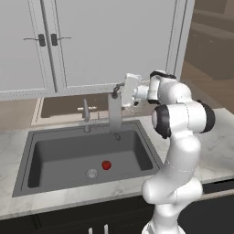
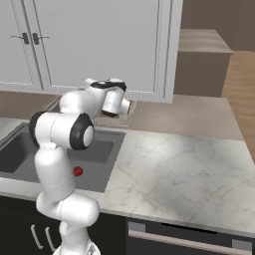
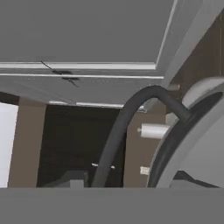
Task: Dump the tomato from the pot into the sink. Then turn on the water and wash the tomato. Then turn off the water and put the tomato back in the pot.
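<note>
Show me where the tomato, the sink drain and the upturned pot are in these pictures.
tomato (image 1: 106,165), left base view, middle of the red ball.
drain (image 1: 92,173), left base view, centre of the metal ring.
pot (image 1: 115,113), left base view, grey side wall, tipped over the sink (image 1: 25,157).

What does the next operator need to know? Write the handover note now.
Gripper: shut on the pot at its top loop handle. The pot is tipped on edge above the back of the sink.
Tomato: on the sink floor, just right of the drain.
Faucet: no water running.
Done: tomato dumped out of the pot.
Left: set the pot down, turn the water on, wash the tomato, turn the water off, put the tomato back in the pot.
</note>
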Available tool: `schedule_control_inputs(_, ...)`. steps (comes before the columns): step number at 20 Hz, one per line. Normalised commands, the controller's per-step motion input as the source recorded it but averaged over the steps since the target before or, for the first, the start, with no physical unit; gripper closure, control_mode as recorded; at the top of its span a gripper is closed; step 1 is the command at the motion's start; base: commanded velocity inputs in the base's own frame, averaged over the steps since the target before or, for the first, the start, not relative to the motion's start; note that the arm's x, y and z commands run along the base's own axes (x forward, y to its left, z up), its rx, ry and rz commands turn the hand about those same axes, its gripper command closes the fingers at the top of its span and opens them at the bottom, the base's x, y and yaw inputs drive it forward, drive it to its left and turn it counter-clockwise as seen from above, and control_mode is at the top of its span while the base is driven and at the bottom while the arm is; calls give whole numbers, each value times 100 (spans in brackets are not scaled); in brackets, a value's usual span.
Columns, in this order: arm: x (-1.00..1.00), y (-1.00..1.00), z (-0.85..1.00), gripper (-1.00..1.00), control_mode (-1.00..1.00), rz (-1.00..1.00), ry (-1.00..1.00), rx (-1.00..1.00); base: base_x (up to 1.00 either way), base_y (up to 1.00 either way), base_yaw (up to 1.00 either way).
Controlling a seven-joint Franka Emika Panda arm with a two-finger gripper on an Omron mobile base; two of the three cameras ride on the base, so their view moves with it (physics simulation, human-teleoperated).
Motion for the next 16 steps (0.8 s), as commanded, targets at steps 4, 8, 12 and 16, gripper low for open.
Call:
schedule_control_inputs(4,-14,-19,21,100,-100,-11,0,-41,0,0,0)
schedule_control_inputs(8,-16,-34,11,100,-100,-9,0,-46,0,0,0)
schedule_control_inputs(12,-10,-36,0,100,-100,-6,0,-49,0,0,0)
schedule_control_inputs(16,-8,-35,0,100,-100,-5,1,-47,0,0,0)
